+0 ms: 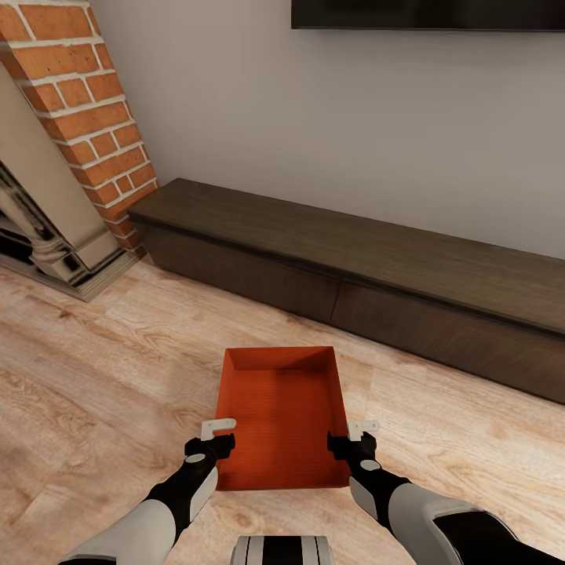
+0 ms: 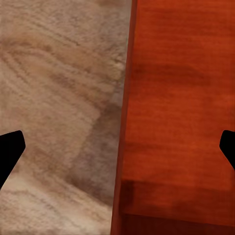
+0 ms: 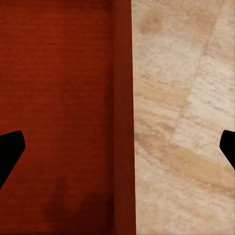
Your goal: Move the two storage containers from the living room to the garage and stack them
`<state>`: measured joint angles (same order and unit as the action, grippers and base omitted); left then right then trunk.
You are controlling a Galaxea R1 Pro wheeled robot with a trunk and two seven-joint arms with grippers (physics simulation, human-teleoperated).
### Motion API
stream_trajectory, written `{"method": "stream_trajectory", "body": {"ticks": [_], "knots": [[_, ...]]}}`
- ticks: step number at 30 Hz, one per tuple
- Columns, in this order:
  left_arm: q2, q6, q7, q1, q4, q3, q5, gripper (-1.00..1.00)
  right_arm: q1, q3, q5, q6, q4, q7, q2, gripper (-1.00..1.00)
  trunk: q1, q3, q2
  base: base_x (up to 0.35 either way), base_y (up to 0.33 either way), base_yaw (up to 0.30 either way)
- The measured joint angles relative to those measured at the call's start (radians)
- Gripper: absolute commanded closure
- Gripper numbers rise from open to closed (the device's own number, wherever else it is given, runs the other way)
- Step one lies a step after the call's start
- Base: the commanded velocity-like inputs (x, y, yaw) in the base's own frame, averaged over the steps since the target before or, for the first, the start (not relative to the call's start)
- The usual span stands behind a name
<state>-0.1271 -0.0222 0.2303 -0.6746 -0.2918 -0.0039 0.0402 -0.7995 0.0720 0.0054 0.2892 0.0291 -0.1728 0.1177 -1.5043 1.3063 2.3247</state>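
Note:
One red-orange storage container (image 1: 282, 416) sits lidless on the living room's light wood-plank floor, just in front of me. My left gripper (image 1: 220, 430) stands open over its left wall near the near corner. In the left wrist view the gripper (image 2: 117, 149) has that wall (image 2: 125, 122) running between its spread dark fingertips (image 2: 10, 152). My right gripper (image 1: 361, 429) is open over the right wall. The right wrist view shows the gripper (image 3: 117, 149) straddling that wall (image 3: 122, 122). The second container is out of view.
A long low dark wooden bench (image 1: 353, 259) runs along the grey wall behind the container. The red-brick fireplace (image 1: 86, 102) with its cream surround stands at the far left. The black TV's lower edge (image 1: 428, 14) hangs on the wall above.

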Motion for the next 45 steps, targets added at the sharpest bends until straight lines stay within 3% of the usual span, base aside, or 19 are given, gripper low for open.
{"method": "stream_trajectory", "body": {"ticks": [4,18,45], "knots": [[0.0,0.0,0.0,0.0,0.0,0.0,0.0,-1.0,0.0,0.0,0.0,0.0,0.0,0.0,0.0,-1.0,0.0,0.0,0.0,0.0,0.0,0.0],[0.0,0.0,0.0,0.0,0.002,0.003,0.0,-1.0,0.0,0.0,0.0,0.0,0.0,-0.001,0.0,-1.0,-0.054,0.044,0.098,0.0,0.0,0.0],[0.0,0.001,0.002,0.0,0.004,0.003,0.001,-1.0,0.0,0.001,0.0,0.007,0.0,-0.001,0.0,-1.0,-0.054,0.044,0.098,0.0,0.0,0.0]]}}
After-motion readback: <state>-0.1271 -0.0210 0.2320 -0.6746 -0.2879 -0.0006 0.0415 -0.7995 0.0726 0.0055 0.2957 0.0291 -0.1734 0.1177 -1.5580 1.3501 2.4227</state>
